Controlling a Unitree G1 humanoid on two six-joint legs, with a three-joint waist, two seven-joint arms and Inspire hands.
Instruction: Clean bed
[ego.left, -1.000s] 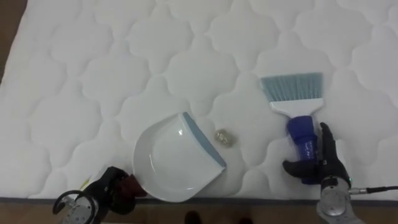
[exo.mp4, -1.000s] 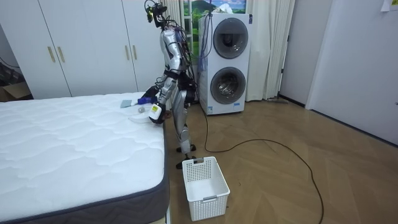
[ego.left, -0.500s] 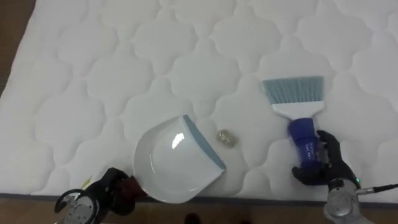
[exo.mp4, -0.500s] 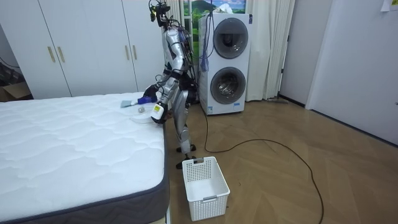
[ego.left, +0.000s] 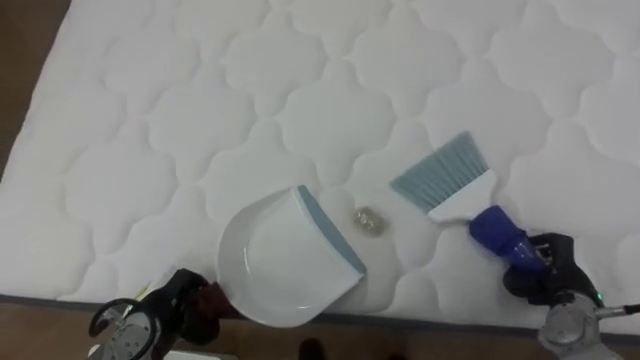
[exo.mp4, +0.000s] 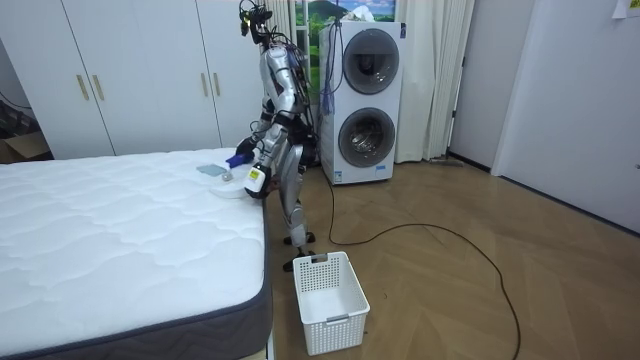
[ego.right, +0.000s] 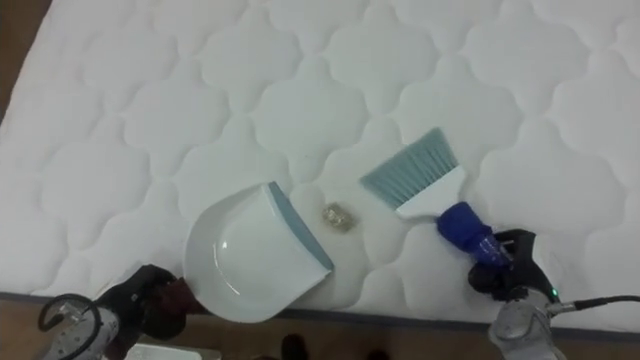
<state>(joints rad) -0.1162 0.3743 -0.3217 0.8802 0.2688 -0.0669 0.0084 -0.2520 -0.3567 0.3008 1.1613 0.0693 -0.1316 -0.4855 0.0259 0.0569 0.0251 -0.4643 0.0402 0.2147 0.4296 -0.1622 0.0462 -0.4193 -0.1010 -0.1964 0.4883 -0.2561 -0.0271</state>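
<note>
Left hand: we find it at the dustpan's near left end, by the mattress edge, fingers curled round the handle.

Dustpan: white, lying flat on the mattress, with its grey-blue lip turned to the far right.

Right hand: well to the right of the dustpan and about as near as the pan, closing round the blue handle of the brush.

Brush: we note it lies slantwise, its pale blue bristles aimed toward the dustpan's lip but apart from it.

Scrap: small, crumpled and yellowish, on the mattress just right of the dustpan's lip. It lies between the lip and the bristles and touches neither.

Beyond the dustpan we record white quilted mattress running on.

Room view: the robot stands at the bed's side, with the dustpan before it.

White basket: on the wooden floor beside the bed, well apart from the dustpan.

Stacked washer and dryer: against the wall beyond the dustpan, behind the robot.
</note>
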